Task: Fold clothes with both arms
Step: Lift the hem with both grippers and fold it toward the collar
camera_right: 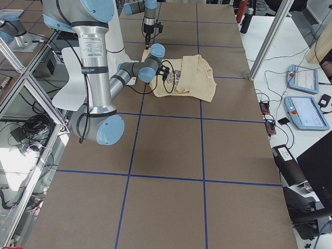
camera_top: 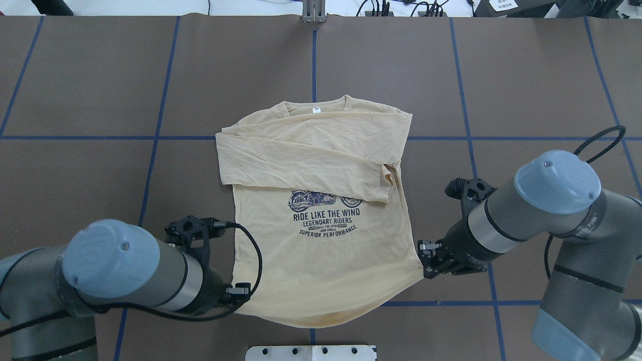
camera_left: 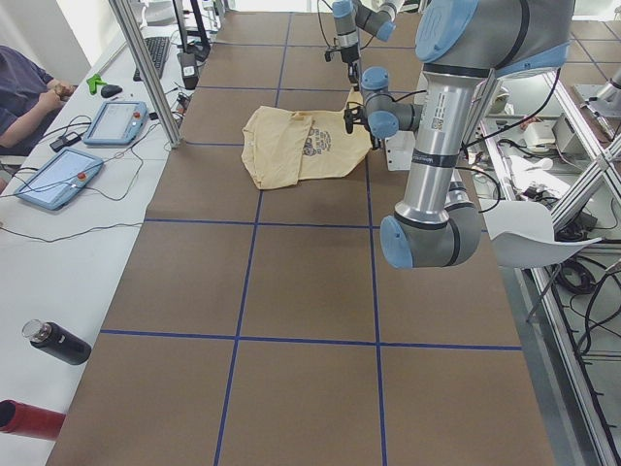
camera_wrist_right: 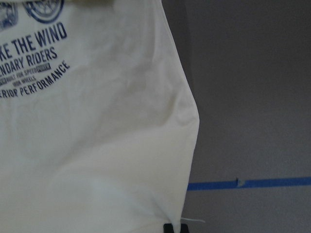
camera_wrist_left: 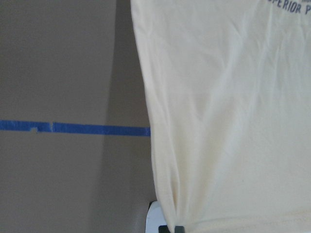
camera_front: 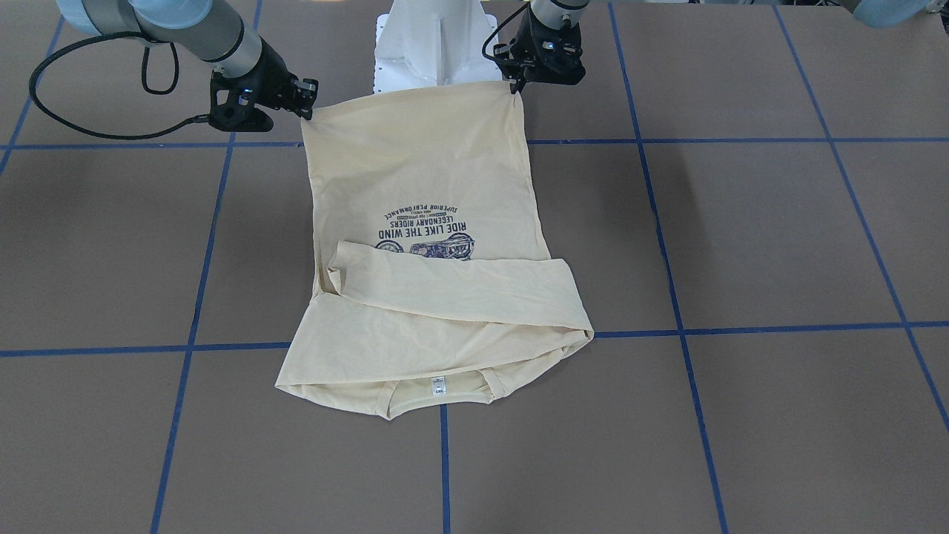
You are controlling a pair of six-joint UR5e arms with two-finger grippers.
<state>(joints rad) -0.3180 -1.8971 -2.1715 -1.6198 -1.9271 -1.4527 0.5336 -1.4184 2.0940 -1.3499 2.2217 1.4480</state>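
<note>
Overhead exterior, near edge: two black claws, left gripper (camera_top: pixel 238 295) and right gripper (camera_top: pixel 425 260), each clamped on a hem corner of one thin, wrinkled cream shirt (camera_top: pixel 321 260) lying mid-table (camera_top: pixel 100 75). Navy print reads "RIDE LIKE THE WIND / LEGENDARY RIDERS / SUPERIOR PERFORMANCE". Beyond it the sleeves are folded across the chest, with one small white neck label (camera_top: pixel 316 110) farthest.

left arm (camera_top: pixel 165 283) | right arm (camera_top: pixel 506 220) | grey metal tubes | light-blue joint caps (camera_top: pixel 110 255) | black cables (camera_top: pixel 260 265) | white pedestal (camera_front: pixel 430 44)
</note>
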